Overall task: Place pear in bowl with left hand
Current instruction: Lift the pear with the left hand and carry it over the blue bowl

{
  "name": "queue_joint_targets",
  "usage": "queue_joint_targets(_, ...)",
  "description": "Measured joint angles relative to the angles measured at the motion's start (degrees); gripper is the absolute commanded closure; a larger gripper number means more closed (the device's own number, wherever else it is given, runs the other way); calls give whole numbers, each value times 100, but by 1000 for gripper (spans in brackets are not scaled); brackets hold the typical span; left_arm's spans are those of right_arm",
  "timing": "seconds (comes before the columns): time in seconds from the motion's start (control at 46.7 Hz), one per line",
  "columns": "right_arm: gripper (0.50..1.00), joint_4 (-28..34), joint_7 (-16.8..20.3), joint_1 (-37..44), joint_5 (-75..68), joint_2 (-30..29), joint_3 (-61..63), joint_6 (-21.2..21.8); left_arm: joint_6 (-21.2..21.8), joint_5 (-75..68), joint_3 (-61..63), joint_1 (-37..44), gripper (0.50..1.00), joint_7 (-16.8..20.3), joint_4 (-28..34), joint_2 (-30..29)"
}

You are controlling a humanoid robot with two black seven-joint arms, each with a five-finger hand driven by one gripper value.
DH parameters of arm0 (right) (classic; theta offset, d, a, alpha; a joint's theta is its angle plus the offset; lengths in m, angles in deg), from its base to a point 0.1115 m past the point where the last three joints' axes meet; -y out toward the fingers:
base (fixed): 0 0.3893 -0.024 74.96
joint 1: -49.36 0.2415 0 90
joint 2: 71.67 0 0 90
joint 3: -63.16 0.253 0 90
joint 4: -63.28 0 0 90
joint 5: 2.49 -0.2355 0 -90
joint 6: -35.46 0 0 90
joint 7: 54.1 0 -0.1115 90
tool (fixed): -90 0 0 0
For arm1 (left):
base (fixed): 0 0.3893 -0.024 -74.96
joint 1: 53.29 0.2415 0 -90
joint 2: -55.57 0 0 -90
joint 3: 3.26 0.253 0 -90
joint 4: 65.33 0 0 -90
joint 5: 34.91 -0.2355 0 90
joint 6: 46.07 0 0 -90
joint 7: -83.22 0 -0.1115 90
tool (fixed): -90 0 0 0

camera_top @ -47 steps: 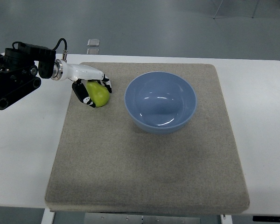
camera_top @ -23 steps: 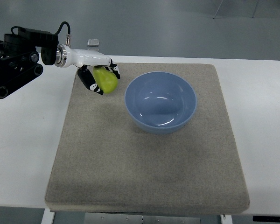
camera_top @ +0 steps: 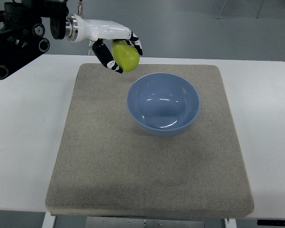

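We see the left hand [camera_top: 118,50] reaching in from the upper left, its black-and-white fingers [camera_top: 104,56] curled around the pear [camera_top: 126,56] and grasping it firmly. The pear (yellow-green, mostly showing between the fingers) sits in the hand's grip, raised clear of the mat [camera_top: 114,161]. Just below and to the right of the hand we find the blue bowl [camera_top: 163,104], standing upright on the mat with nothing visible inside it. The pear appears near the bowl's upper-left rim in the top view, beside it rather than over the hollow. Behind the hand, the black arm [camera_top: 16,35] runs back to the left edge. The mat lies on a white table [camera_top: 23,142].
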Motion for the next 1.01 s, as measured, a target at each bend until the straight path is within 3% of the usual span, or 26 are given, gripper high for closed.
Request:
queue_joint_targets(0.385, 576, 0, -1, 0, 0, 0, 0, 0, 0, -46, 24, 48, 1000, -27, -586, 473)
queue_joint_targets(1.006, 576, 0, 0, 0, 0, 0, 0, 0, -20, -375, 544, 339, 1000, -60, -390, 920)
